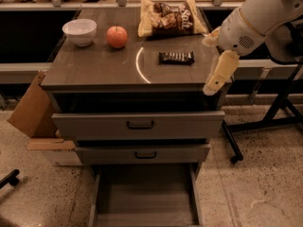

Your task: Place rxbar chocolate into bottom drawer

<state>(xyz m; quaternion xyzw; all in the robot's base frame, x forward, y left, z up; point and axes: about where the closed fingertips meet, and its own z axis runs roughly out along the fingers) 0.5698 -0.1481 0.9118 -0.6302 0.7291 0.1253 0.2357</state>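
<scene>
The rxbar chocolate (176, 57) is a small dark bar lying flat on the cabinet top (94, 70), right of its middle. The bottom drawer (144, 197) is pulled out wide at the foot of the cabinet, and its grey floor is bare. My gripper (215, 79) hangs down from the white arm at the cabinet top's right front corner, to the right of the bar and a little nearer the front edge. It is not touching the bar and holds nothing that I can see.
A white bowl (80, 31), a red apple (117, 36) and a yellow-and-brown chip bag (170, 17) sit at the back of the top. The two upper drawers (137, 124) are slightly out. A cardboard box (31, 105) stands left, a black stand (279, 112) right.
</scene>
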